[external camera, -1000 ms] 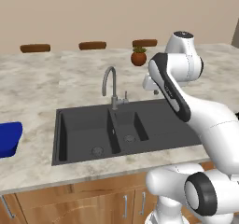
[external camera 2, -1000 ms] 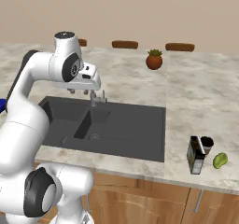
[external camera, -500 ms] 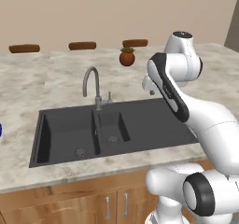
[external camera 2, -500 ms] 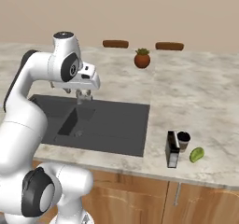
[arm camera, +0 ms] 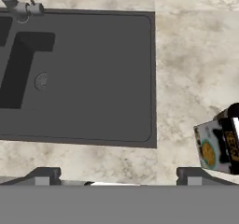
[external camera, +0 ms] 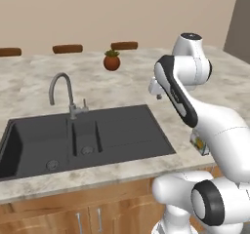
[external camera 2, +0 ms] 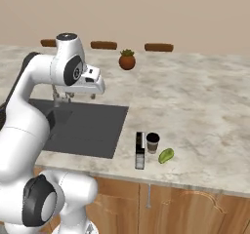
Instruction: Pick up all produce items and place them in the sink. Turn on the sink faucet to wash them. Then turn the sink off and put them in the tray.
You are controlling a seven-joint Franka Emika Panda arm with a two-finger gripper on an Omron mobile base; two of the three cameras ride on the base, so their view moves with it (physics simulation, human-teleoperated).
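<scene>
Jaws (arm camera: 114, 176) spread wide, empty, above the sink's (arm camera: 93, 78) drainboard, produce item (external camera 2: 166, 155) well apart.

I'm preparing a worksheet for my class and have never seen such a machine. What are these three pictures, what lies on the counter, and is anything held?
It is a rendered kitchen with a white robot arm. Two pictures come from cameras behind the arm, left and right; the third looks down from its hand. Its two-finger gripper is open and holds nothing. Set in the marbled counter is a dark-grey sink with a slim grey gooseneck faucet. Near the counter's front edge lie a small yellow-green oval fruit, a dark cup and a small dark box. Farther back stands a brown potted plant.
</scene>
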